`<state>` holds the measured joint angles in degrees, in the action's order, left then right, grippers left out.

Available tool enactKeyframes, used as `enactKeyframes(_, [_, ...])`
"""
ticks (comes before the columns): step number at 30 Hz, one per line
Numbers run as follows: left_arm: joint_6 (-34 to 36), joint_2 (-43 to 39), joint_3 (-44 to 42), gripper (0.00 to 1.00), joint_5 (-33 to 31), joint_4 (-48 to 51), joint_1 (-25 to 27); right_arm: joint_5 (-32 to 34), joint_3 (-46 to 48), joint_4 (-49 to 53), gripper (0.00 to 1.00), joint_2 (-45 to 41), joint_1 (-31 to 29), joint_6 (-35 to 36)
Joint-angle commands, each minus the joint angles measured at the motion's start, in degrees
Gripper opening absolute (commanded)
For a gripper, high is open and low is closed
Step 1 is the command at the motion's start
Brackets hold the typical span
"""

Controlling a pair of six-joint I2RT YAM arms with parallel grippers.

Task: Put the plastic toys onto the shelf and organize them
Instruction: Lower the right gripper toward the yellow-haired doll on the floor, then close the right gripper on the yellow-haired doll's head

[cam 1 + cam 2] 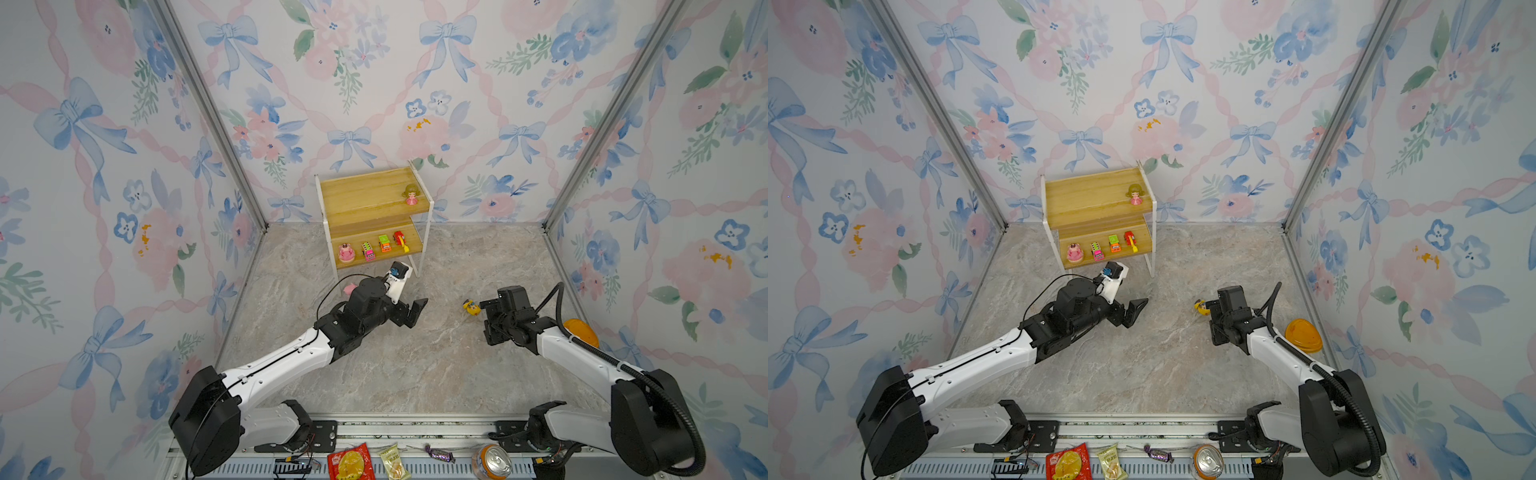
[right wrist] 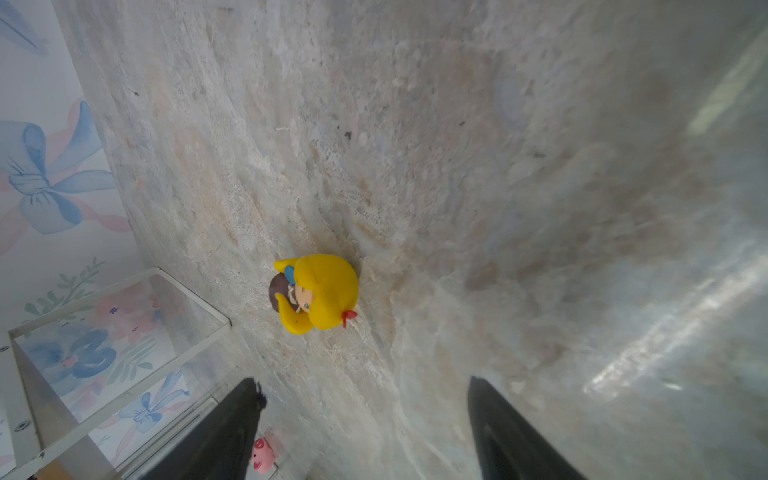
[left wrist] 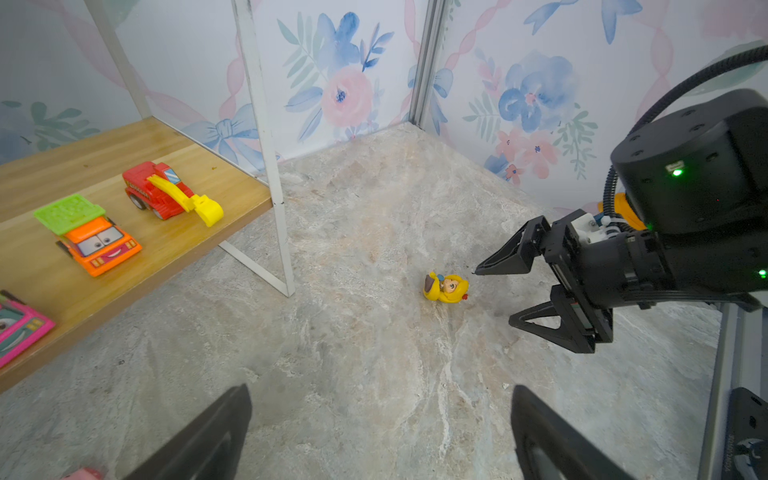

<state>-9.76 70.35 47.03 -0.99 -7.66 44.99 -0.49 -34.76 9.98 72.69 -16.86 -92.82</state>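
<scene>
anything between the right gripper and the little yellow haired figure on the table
Nothing visible. The yellow-haired figure lies on bare table just ahead of the open right gripper, with only a gap between them.

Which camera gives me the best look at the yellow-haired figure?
Right wrist view: the yellow-haired figure sits mid-frame, large, face clear. The left wrist view shows it smaller, near the open right gripper. In both top views it is tiny.

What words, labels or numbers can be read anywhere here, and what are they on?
No text can be read clearly anywhere.
Red snack packet: printing too small to read.
Pale snack packet: small print, blurred.
Drink can: no legible label.
Red car: raised lettering on its side, too blurred to read.
</scene>
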Motion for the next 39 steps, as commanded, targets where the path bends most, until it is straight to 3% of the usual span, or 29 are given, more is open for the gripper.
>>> enactKeyframes(1, [-1.2, -0.3, -0.1, 0.98, 0.9, -1.3, -0.2, -2.7, -0.1, -3.2, 0.81, 3.5, 0.5, -3.3])
enactKeyframes(7, [-1.1, -0.9, -0.4, 0.98, 0.6, -1.4, -0.2, -3.5, 0.7, -11.6, 0.81, 9.2, -0.3, -12.2])
enactKeyframes(16, [-1.0, -0.7, -0.3, 0.98, 1.5, -1.4, -0.2, 2.3, 0.2, -17.3, 0.82, 13.1, -4.1, -26.2])
enactKeyframes(30, [-0.4, -0.7, -0.4, 0.98, 2.2, -1.3, -0.4, 5.3, 1.3, -18.1, 0.8, 15.4, -3.1, -32.5])
enactKeyframes(39, [-0.8, -0.2, 0.1, 0.98, 1.7, -1.3, -0.7, 3.4, -0.1, -16.1, 0.41, 15.5, -0.6, -28.1])
